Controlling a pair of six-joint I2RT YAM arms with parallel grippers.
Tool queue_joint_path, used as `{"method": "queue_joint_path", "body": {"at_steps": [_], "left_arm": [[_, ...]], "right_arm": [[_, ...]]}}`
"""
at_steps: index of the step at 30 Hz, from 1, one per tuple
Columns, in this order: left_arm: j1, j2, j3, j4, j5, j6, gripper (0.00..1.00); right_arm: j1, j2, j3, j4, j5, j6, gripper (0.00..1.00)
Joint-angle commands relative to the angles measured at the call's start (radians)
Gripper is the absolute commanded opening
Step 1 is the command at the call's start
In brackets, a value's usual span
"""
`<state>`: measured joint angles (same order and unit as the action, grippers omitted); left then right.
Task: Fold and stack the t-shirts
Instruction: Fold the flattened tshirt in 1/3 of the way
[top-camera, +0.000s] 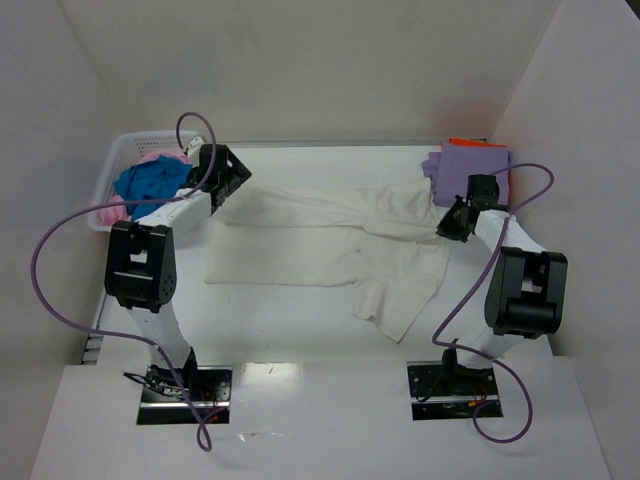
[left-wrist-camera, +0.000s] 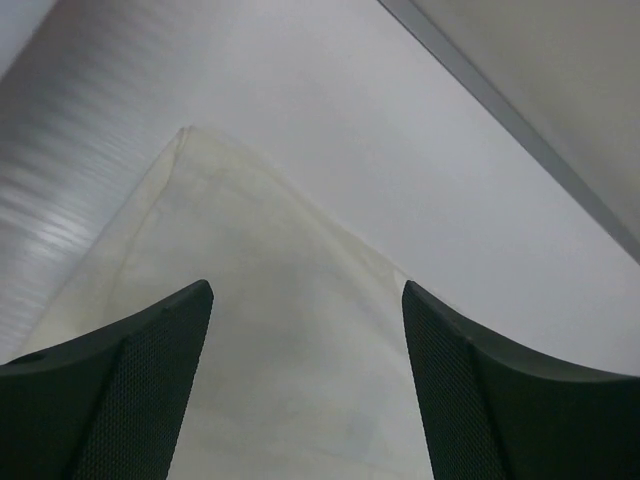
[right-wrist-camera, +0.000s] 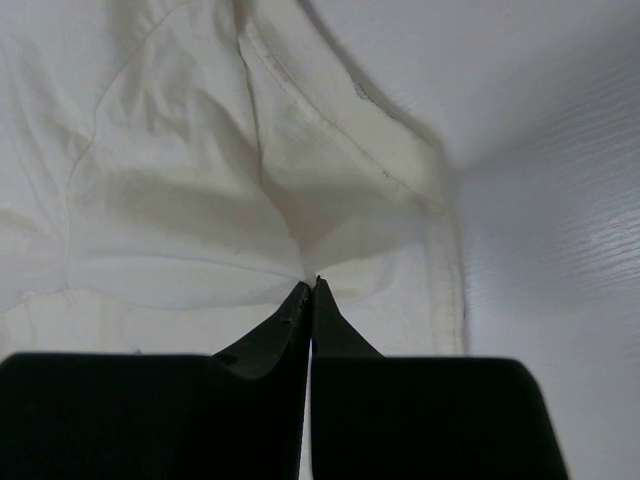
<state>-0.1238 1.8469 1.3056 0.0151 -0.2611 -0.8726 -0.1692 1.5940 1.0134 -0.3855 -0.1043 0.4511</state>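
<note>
There, the left claw (left-wrist-camera: 307, 292) gaped wide over the cream-white t-shirt (left-wrist-camera: 250, 240). The right claw (right-wrist-camera: 312, 288) pinched its cloth at the tips.

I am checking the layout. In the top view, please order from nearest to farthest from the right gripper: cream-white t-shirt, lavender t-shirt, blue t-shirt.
1. cream-white t-shirt: pinched by the right gripper, table centre.
2. lavender t-shirt: folded, just beyond it, far right.
3. blue t-shirt: in the basket, far left.
</note>
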Motion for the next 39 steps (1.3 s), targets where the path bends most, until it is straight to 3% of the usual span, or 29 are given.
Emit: {"method": "queue_joint_path", "body": {"at_steps": [1, 9, 18, 26, 39], "left_arm": [[0.019, -0.115, -0.008, -0.127, -0.027, 0.156, 0.85], [0.059, -0.454, -0.244, -0.158, -0.141, 0.089, 0.86], [0.133, -0.548, -0.376, -0.237, -0.132, -0.048, 0.87], [0.216, -0.535, -0.43, -0.251, -0.132, -0.167, 0.87], [0.312, -0.35, -0.372, -0.144, -0.082, -0.152, 0.87]], "right_arm": [[-0.013, -0.055, -0.001, 0.022, -0.005, -0.011, 0.0], [-0.013, -0.074, -0.001, 0.031, -0.032, -0.011, 0.0], [-0.003, -0.103, -0.01, 0.04, -0.043, -0.011, 0.0], [-0.003, -0.103, -0.01, 0.04, -0.043, -0.011, 0.0], [-0.003, -0.094, -0.019, 0.04, -0.043, -0.011, 0.0]]}}
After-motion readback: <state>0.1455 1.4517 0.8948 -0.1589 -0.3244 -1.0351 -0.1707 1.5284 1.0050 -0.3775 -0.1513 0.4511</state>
